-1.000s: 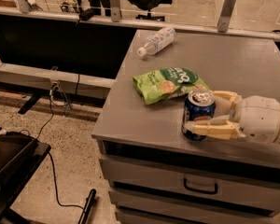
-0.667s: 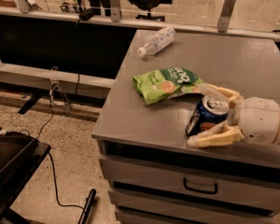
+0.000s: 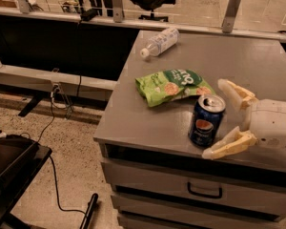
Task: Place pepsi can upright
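Note:
The pepsi can [image 3: 206, 120] is dark blue with a silver top and a round red-white-blue logo. It stands upright near the front edge of the grey cabinet top [image 3: 148, 123]. My gripper [image 3: 219, 118] comes in from the right, its cream fingers spread wide. One finger [image 3: 236, 93] is behind and to the right of the can, the other [image 3: 226, 147] is in front and to the right. Neither finger touches the can.
A green snack bag [image 3: 174, 86] lies just behind the can. A clear plastic bottle [image 3: 159, 42] lies on its side at the back left of the top. Drawers [image 3: 205, 191] are below the front edge. A dark tray [image 3: 9, 162] and cables are on the floor at left.
The can went from tilted between my open fingers to standing upright on the top. My fingers have opened a little wider and drawn back to the right.

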